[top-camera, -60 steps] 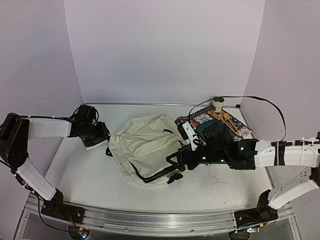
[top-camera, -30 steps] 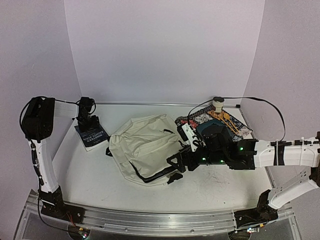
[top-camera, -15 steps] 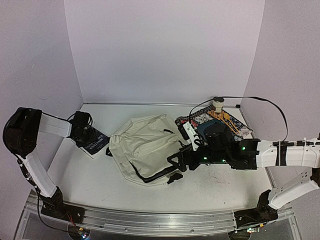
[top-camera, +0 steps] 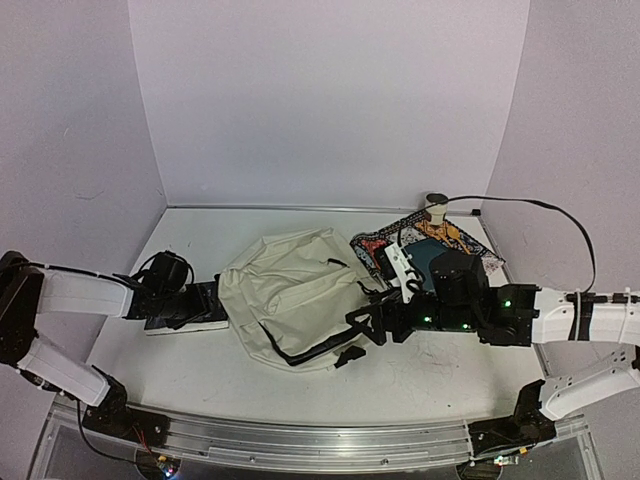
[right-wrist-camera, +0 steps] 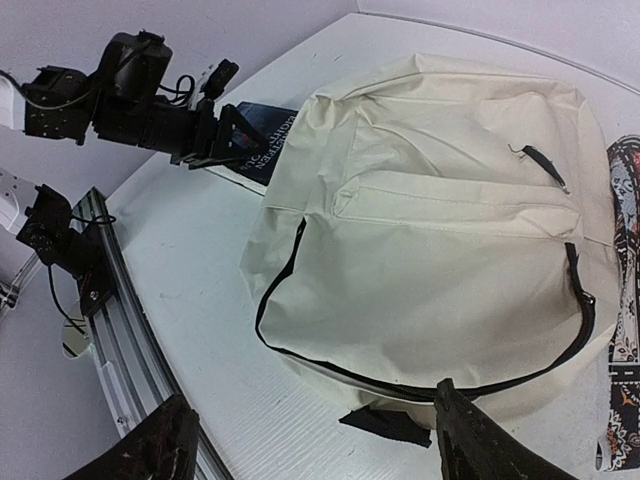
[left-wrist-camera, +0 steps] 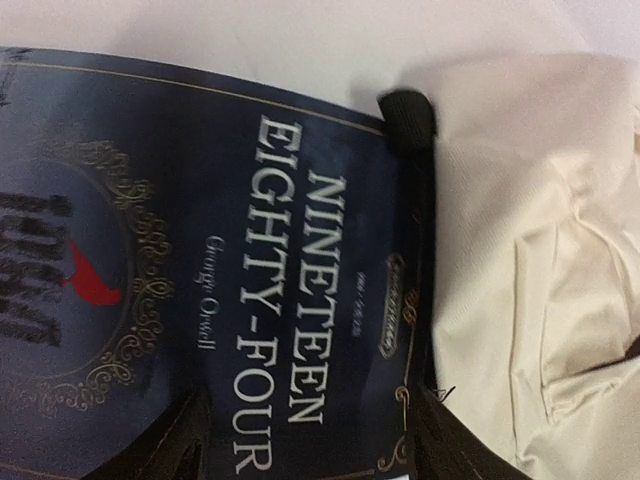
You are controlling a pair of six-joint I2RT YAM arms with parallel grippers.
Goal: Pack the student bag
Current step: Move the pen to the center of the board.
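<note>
The cream student bag (top-camera: 290, 295) lies flat mid-table, its black zipper line along the near side; it also shows in the right wrist view (right-wrist-camera: 440, 250) and the left wrist view (left-wrist-camera: 520, 250). A dark navy book titled "Nineteen Eighty-Four" (left-wrist-camera: 250, 250) lies flat against the bag's left edge (top-camera: 175, 326) (right-wrist-camera: 262, 125). My left gripper (top-camera: 207, 300) (left-wrist-camera: 320, 450) is low over the book's cover, its fingers wide apart. My right gripper (top-camera: 358, 328) (right-wrist-camera: 312, 420) is open and empty just off the bag's near right side, by a black strap end (right-wrist-camera: 385, 425).
A colourful patterned mat (top-camera: 440, 240) (right-wrist-camera: 622, 330) lies at the back right with a dark teal item (top-camera: 432, 252) on it. A small white cylinder (top-camera: 436, 207) stands behind it. The metal rail (right-wrist-camera: 110, 320) runs along the table's near edge.
My left gripper has swung from the back left corner down and toward the bag, and the book now lies closer to the bag's edge. My right arm has shifted slightly right.
</note>
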